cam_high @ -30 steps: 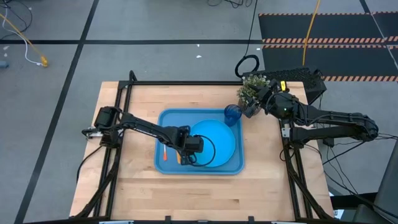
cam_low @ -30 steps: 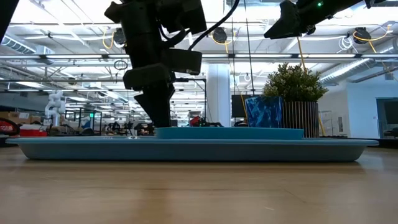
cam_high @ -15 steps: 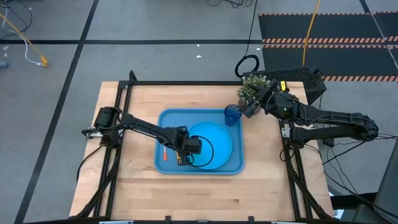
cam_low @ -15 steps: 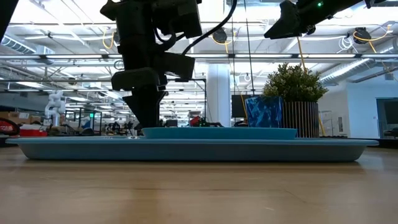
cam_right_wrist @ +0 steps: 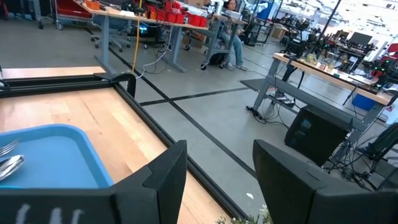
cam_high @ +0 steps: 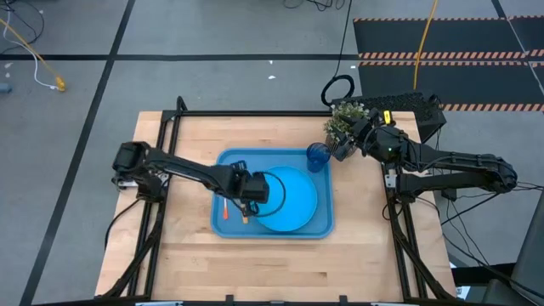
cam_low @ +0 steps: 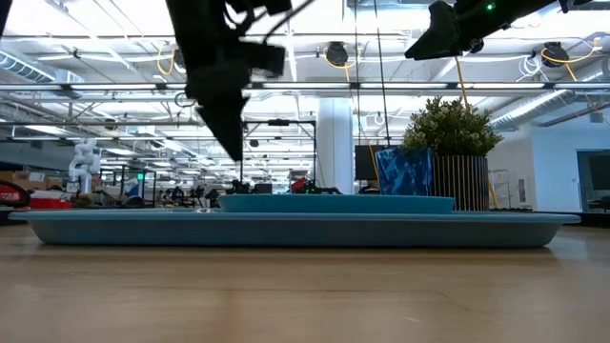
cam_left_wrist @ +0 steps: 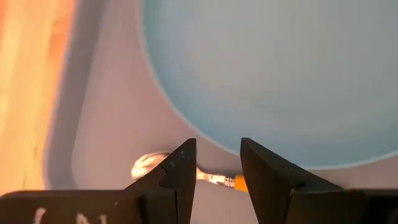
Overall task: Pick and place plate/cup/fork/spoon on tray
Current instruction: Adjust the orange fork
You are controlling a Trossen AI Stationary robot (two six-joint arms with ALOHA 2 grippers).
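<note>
From above, we see the left gripper [cam_high: 247, 201] over the tray [cam_high: 234, 163], at the plate's [cam_high: 293, 200] edge; cup [cam_high: 317, 157] in the tray's far corner, right gripper [cam_high: 344, 144] beside it. Level with the worktop [cam_low: 305, 295], we see the plate flat in the tray. The left wrist alone shows spread fingers [cam_left_wrist: 180, 171] holding nothing above the spoon [cam_left_wrist: 149, 167]. The right wrist shows parted, empty fingers [cam_right_wrist: 165, 171].

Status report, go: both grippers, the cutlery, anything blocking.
Left gripper open, empty, above the spoon on the tray. Right gripper open, idle beside the plant. Nothing blocking.
</note>
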